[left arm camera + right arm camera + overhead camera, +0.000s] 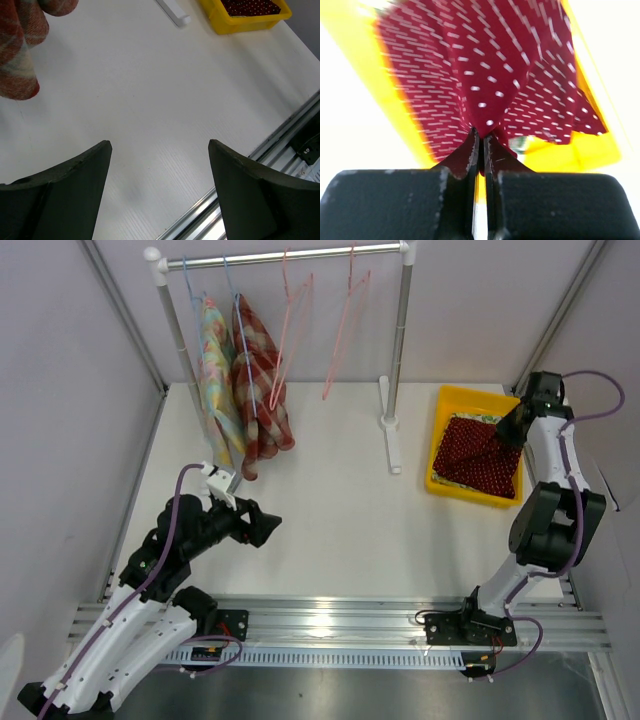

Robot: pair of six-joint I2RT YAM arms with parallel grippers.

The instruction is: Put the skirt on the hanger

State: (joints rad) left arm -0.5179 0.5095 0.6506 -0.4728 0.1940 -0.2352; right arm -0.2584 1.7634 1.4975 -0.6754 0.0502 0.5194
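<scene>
The skirt [480, 455], dark red with white dots, is found crumpled in a yellow bin [436, 445] at the right of the table [340, 510], with one fold rising to the right gripper [479, 134]. The far edge of the white table is taken up by a rack [400, 330]. Two garments are hung at the left of its rail, touching each other: a floral one [218, 380] and, to its right, a plaid one [262, 390]. Two pink hangers [346, 335] are hung on the same rail, right of the garments. The bin is set just right of the rack's foot. The right gripper is seen clenched on a pinch of the skirt's cloth, jaws nearly together with the fabric caught between them. The left gripper [160, 144] is held released over the table's left side, jaws spread wide, well apart from the skirt.
</scene>
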